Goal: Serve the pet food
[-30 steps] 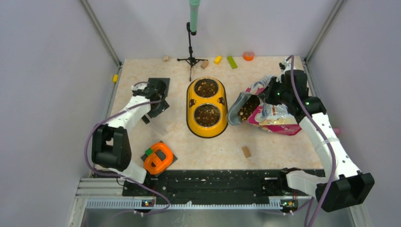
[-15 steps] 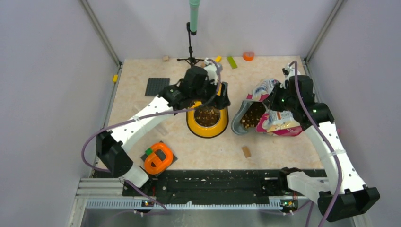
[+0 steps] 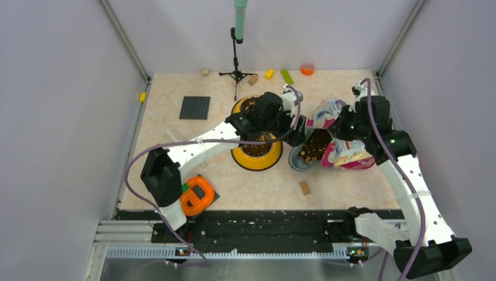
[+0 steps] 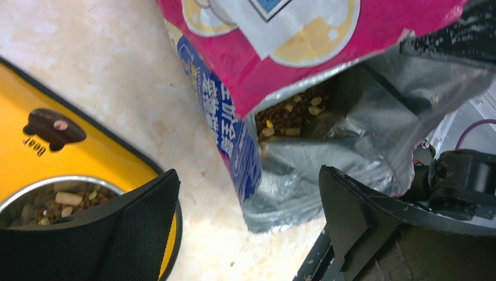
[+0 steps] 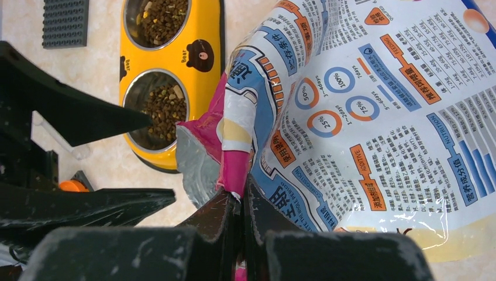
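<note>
Your right gripper (image 5: 241,196), clamped on the pink bag's (image 5: 362,105) rim at the yellow feeder's (image 5: 212,23) 3 o'clock, props the mouth up so kibble (image 4: 289,111) cannot spill, while your left gripper (image 4: 248,175) hovers spread wide, seemingly to grab it.
</note>
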Controlling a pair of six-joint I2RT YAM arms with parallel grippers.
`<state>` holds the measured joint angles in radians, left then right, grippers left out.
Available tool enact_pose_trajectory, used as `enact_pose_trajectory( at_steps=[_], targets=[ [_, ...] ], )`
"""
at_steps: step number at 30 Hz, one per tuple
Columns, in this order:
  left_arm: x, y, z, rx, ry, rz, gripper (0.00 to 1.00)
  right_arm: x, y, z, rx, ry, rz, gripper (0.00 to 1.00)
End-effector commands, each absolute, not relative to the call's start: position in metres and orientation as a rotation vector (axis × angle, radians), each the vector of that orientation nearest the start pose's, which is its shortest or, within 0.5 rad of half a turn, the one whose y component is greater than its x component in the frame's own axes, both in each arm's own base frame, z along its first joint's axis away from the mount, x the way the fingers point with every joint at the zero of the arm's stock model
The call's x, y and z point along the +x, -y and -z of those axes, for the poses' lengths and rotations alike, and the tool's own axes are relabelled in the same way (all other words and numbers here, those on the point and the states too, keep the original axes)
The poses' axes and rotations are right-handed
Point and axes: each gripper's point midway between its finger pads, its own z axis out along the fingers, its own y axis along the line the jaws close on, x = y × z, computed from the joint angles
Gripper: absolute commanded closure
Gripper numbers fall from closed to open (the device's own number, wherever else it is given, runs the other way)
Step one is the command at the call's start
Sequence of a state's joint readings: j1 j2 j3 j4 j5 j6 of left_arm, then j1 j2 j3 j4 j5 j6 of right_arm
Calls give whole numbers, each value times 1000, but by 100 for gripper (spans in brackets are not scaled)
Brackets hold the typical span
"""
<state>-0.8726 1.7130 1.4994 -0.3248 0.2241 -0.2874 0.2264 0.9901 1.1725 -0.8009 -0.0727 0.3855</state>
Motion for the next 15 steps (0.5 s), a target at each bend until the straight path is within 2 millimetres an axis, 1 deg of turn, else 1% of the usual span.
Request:
enact_pose_trajectory(
  at_steps=[1,2,5,8,9,10,11,12,13,14,15],
  targets=[
    [294,447,-240,819,-1971,959,9,280,-94,-322,116,-2018,-462,100],
    [298,451,-234,815,-1982,950,10,280,-94,-322,115,-2019,-461,100],
    [309,455,-230,789,-1982,917,14,281,-93,-321,110,-2025,-455,100],
    [318,460,-228,763,-1975,901,19,281,-93,-320,109,-2031,-450,100],
    [321,463,-229,757,-1972,903,22,280,-92,-319,112,-2036,-447,100],
    [323,466,-231,750,-1967,907,28,280,-92,-318,113,-2038,-444,100],
    [326,469,-234,739,-1962,913,43,279,-91,-317,118,-2045,-437,100],
    [329,471,-235,722,-1969,913,71,278,-88,-315,128,-2053,-424,100],
    [333,472,-237,704,-1981,904,96,277,-84,-312,148,-2069,-399,94],
    [336,472,-237,688,-2011,889,100,275,-79,-309,167,-2089,-368,74],
    [339,473,-243,688,-2019,881,100,273,-72,-304,195,-2112,-326,55]
  ],
)
